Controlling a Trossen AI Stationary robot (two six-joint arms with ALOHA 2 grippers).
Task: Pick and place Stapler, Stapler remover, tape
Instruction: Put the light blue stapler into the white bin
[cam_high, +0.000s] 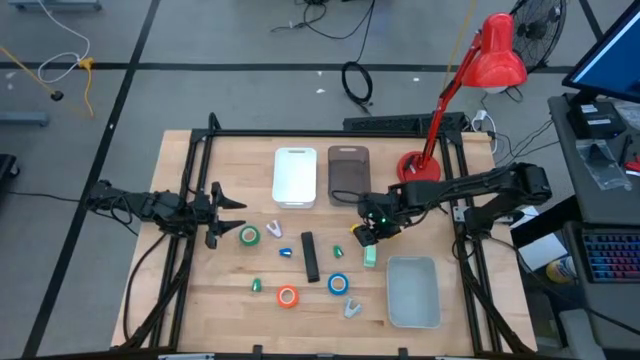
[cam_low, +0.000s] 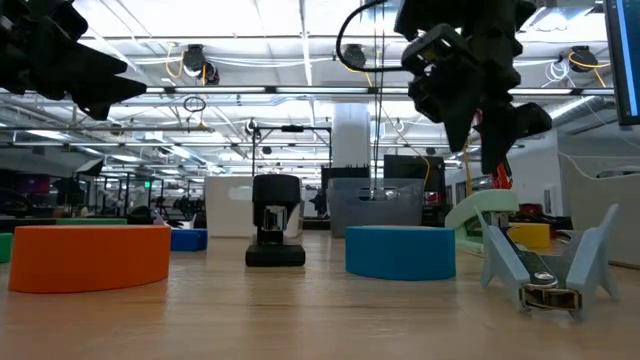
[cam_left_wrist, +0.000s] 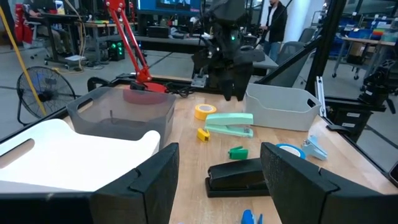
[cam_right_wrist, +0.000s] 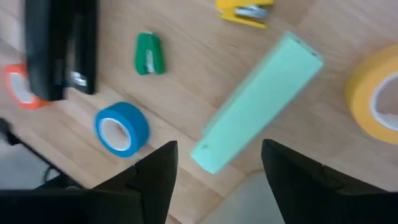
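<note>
Nearest us lies the grey-blue stapler remover, then the orange tape (cam_low: 90, 256), then the blue tape (cam_low: 400, 250). Our left gripper (cam_high: 222, 213) waits with fingers spread beside the green tape (cam_high: 248, 236); our right gripper (cam_high: 366, 232) hangs released above the mint stapler (cam_high: 370, 255).

A red desk lamp (cam_high: 470, 90) is standing at the table's (cam_high: 200, 300) far edge. A white bin (cam_high: 295, 177) and a smoky bin (cam_high: 348, 173) are sitting side by side; a pale bin (cam_high: 413, 291) is lying apart.
</note>
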